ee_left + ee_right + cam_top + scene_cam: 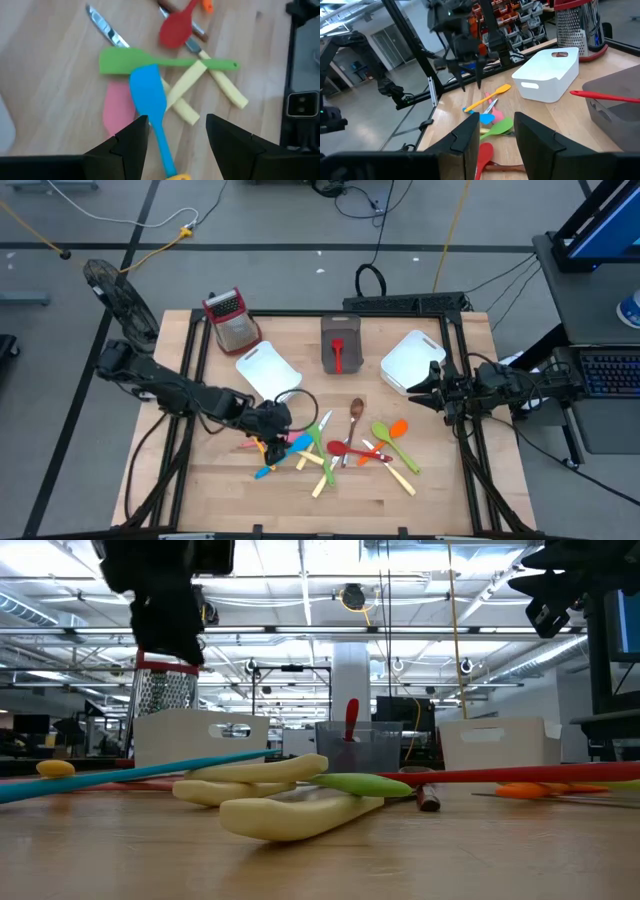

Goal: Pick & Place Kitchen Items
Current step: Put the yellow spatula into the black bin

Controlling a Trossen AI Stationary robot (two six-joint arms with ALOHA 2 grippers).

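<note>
High view: the kitchen items (345, 448) lie scattered in a loose heap on the near half of the table (230, 490); the left gripper (272, 420) hangs over the heap's left edge, while the right gripper (432, 388) waits by the white bin (412, 360) at the right side, well apart from the heap, so the left arm is plainly the nearer. Low view: a blue spatula (130, 776), a green spatula (365, 783) and cream handles (290, 815) rest flat on the table; the left arm hangs above them, clear of the wood. Left wrist view: the left gripper (175, 131) stands partly open and holds nothing; the blue spatula (150, 97) lies directly beneath it, its long axis passing between the two fingers (131, 140), blade ahead and handle trailing back; a pink spatula (117, 112) lies just beside it. Right wrist view: the right gripper (492, 134) is partly open and empty, looking across at the heap.
</note>
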